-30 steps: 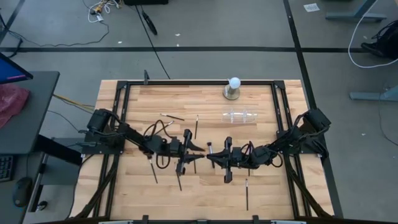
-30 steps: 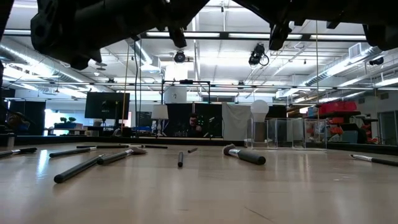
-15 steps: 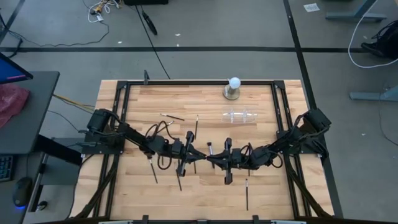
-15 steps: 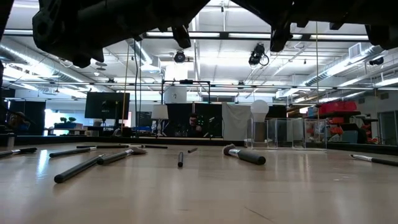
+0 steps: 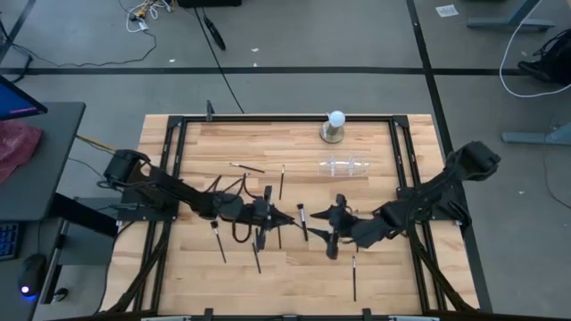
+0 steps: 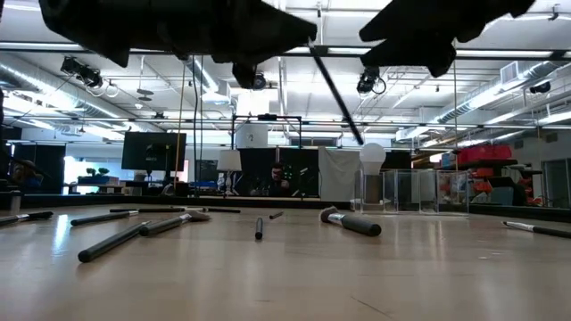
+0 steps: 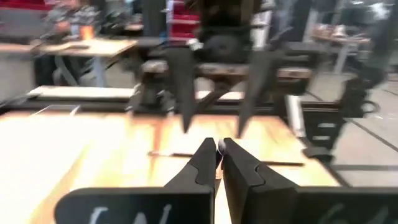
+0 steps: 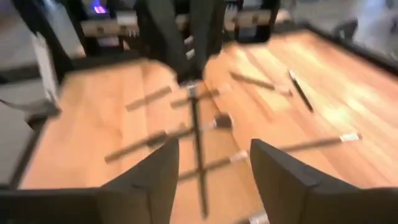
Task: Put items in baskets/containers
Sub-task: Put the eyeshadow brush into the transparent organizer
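Left gripper [image 5: 287, 220]: mid-table, raised off the wood; fingers [image 7: 208, 163] clenched on a brush [image 5: 303, 223], which hangs tilted from it in the low view.
Right gripper [image 5: 323, 225]: just beside the left one, facing it; fingers [image 8: 163, 171] released, spread wide, holding nothing.
Loose brushes: several lie scattered on the table [image 5: 393, 276]; one [image 5: 282, 181] lies beyond the grippers, one [image 5: 353, 276] near the front edge, one [image 5: 219, 241] under the left arm.
Tray [image 5: 344, 167]: clear, on the far right part of the table, well apart from both grippers; contents cannot be told.
Ball on base [image 5: 334, 127]: at the far edge, near the tray.
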Robot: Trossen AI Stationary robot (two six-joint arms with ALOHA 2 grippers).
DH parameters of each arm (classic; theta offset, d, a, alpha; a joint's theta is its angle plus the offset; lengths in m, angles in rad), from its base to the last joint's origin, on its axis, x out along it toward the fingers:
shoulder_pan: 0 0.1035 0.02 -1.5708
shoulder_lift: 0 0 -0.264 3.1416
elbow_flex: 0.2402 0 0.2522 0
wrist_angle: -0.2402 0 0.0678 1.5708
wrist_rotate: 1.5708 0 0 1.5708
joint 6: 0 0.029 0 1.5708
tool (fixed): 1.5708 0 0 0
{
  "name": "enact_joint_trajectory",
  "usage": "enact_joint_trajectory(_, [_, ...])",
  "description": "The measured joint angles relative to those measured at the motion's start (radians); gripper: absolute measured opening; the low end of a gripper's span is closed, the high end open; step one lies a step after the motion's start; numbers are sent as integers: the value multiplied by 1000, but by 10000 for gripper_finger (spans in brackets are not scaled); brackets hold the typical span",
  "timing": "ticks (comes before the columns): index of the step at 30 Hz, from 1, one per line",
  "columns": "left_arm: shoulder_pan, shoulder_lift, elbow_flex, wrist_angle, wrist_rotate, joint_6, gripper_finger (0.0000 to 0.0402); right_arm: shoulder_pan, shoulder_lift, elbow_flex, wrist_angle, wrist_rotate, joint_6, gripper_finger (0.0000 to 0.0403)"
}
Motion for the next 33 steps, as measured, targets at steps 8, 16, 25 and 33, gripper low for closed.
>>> enact_joint_trajectory(8, [13, -10, 1, -46, -35, -26, 10, -34, 227, 236, -205, 55, 4, 193])
enact_joint_trajectory(16, [13, -10, 1, -68, -35, -27, 13, -58, 331, 320, -205, 102, -6, 142])
enact_joint_trajectory(25, [12, -10, 1, -74, -37, -26, 22, -68, 327, 321, -200, 106, -2, 18])
enact_joint_trajectory(33, [12, -38, 0, -101, -10, 27, 60, -63, 324, 243, -194, 175, 134, 13])
